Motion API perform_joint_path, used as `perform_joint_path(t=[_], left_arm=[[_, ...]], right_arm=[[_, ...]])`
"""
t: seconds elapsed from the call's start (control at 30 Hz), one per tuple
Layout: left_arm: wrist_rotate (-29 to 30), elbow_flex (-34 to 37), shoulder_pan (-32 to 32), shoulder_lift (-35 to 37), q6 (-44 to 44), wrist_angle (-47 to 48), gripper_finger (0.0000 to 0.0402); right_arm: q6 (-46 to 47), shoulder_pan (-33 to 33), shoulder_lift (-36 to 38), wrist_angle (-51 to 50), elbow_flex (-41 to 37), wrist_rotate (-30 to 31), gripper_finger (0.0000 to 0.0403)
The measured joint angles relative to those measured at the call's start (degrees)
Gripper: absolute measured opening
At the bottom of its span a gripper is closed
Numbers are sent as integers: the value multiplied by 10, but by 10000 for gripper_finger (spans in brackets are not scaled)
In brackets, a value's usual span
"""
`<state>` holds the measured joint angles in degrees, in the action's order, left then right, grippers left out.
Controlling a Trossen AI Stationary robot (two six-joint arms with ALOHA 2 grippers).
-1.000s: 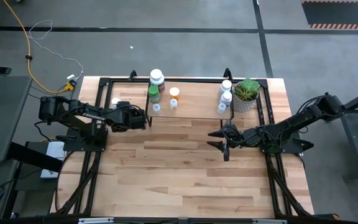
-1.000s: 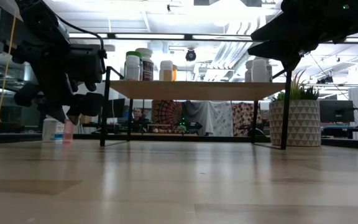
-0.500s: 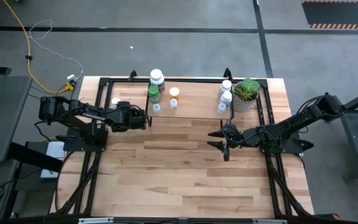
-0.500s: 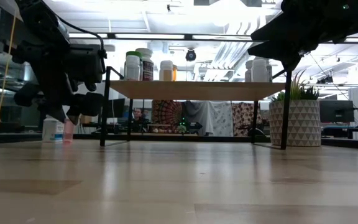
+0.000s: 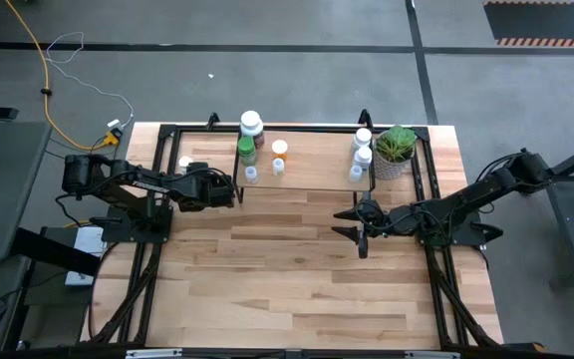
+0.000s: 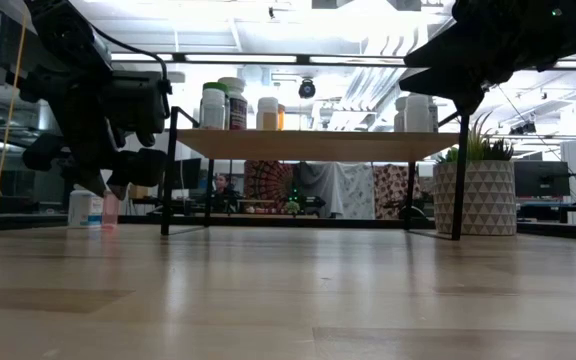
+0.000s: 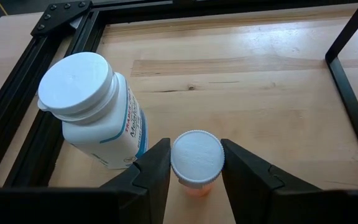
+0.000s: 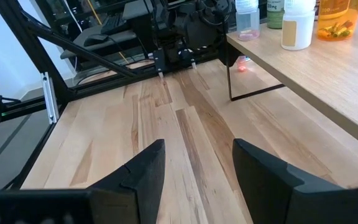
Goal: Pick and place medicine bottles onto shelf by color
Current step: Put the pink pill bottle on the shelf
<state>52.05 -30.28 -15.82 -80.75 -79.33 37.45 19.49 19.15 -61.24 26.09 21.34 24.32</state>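
Left gripper (image 7: 196, 163) clamps the white cap of a small orange pill bottle (image 7: 196, 159) beside a bigger white bottle (image 7: 95, 112), left of the light-wood shelf (image 5: 312, 168). Lifting straight up should avoid nudging that neighbour or the shelf leg. Right gripper (image 5: 350, 223) hangs empty, fingers apart, mid-table.

A pale striped-wood tabletop (image 5: 297, 269) carries a light-wood shelf (image 5: 312, 165) on black legs, with white-capped bottles, one green-capped bottle (image 5: 246, 148) and one orange bottle (image 5: 280, 149) on top. Beside it a green plant (image 5: 396, 143) sits in a white pot with a grey triangle pattern (image 6: 473, 198). A white-capped orange vial (image 7: 197, 160) stands beside a white bottle with red and blue lettering (image 7: 95, 106)
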Motion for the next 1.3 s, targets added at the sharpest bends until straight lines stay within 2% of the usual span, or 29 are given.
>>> perform_joint_path(t=[0.7, 1.0, 1.3], left_arm=[[-5, -2, 2, 11, 14, 1, 122], [-5, -10, 21, 58, 41, 13, 122], [-26, -24, 56, 160, 41, 102, 122]], right_arm=[[0, 0, 0, 0, 0, 0, 179], [0, 0, 0, -2, 0, 0, 179], [0, 0, 0, -2, 0, 0, 179]])
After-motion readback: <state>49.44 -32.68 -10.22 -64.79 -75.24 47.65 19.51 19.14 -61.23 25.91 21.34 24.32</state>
